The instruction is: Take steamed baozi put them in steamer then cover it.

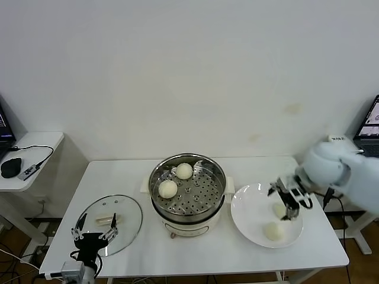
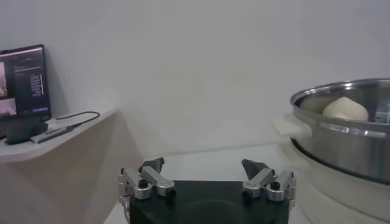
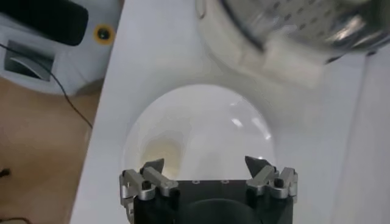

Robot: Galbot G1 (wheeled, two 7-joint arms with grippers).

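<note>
A round shiny stainless-steel steamer (image 1: pixel 187 188) with a perforated tray and a cream-white base is sitting at the middle of the white rectangular table (image 1: pixel 195 251), and two smooth cream-white steamed baozi are lying on its tray: one toward the back (image 1: pixel 184 171) and one toward the robot's left (image 1: pixel 168 189), apart from each other. Just beside the steamer on the robot's right, a flat round white plate (image 1: pixel 249 207) is carrying the other two buns, one near the middle (image 1: pixel 279 210) and one closer to the front edge (image 1: pixel 272 231). The right gripper (image 1: pixel 286 202) is hovering over the plate, right above the middle bun, with its jaws spread wide and nothing between them; in the right wrist view its dark fingertips (image 3: pixel 154 166) are standing apart over the plate's white surface (image 3: pixel 207 128), with the steamer's rim (image 3: pixel 286 36) beyond. The left gripper (image 1: pixel 93 234) is hovering high at the front left of the table, over the near edge of a round glass lid with a cream handle (image 1: pixel 111 219) lying flat there; its jaws are also standing open and empty. In the left wrist view one bun (image 2: pixel 345 109) is showing above the steamer's steel wall (image 2: pixel 341 137).
</note>
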